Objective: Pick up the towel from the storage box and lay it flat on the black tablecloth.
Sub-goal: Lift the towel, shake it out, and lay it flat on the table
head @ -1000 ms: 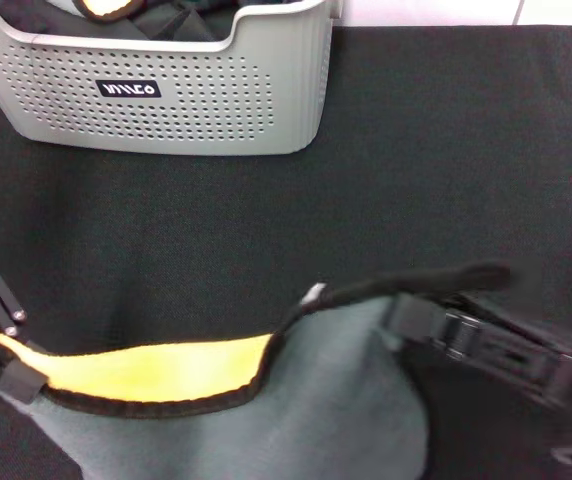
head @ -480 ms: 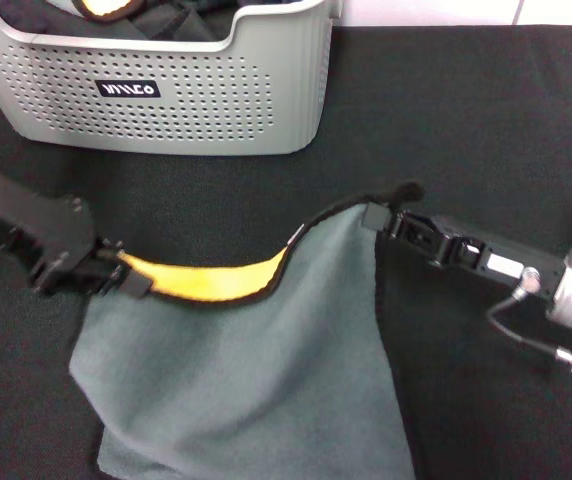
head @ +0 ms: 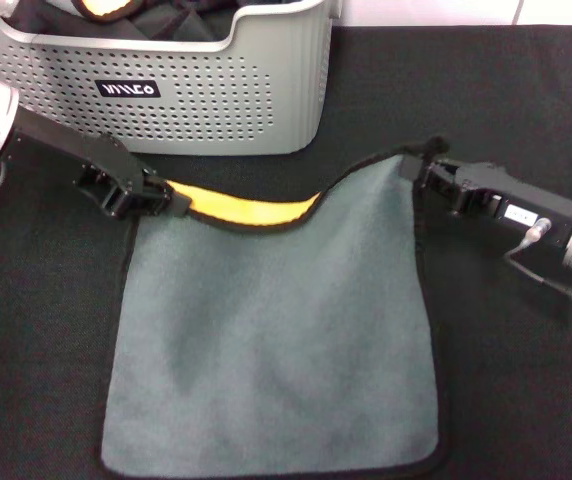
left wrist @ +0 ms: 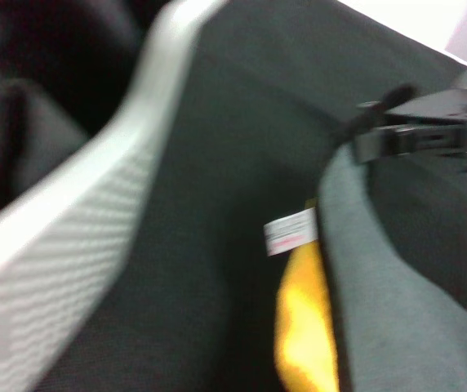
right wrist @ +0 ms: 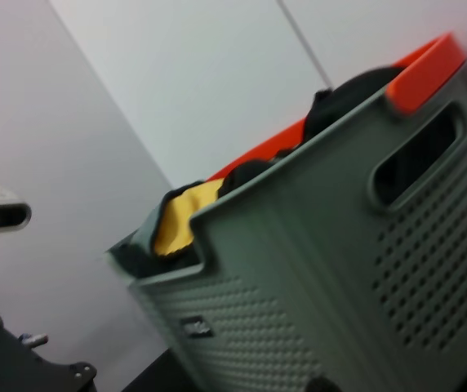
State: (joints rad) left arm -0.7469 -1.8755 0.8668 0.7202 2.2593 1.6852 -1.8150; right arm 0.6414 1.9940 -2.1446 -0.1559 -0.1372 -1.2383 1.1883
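Observation:
The towel (head: 266, 330) lies spread on the black tablecloth (head: 526, 90), grey-green face up. Its far edge sags and folds over between the grippers, showing a strip of the yellow face (head: 251, 210). My left gripper (head: 156, 200) is shut on the far left corner. My right gripper (head: 421, 175) is shut on the far right corner. The storage box (head: 186, 90) stands just beyond, at the back left. In the left wrist view the towel (left wrist: 389, 310), its white tag (left wrist: 291, 233), the box wall (left wrist: 78, 220) and the right gripper (left wrist: 380, 135) show.
Another bunched yellow, dark-edged cloth (head: 101, 8) and dark fabric lie in the box; it also shows in the right wrist view (right wrist: 180, 216) beside the box's perforated wall (right wrist: 315, 278) and an orange rim (right wrist: 429, 61). A white wall lies behind.
Both grippers have moved away from me toward the box, dragging the towel. It now lies spread out on the tablecloth, and much less yellow shows.

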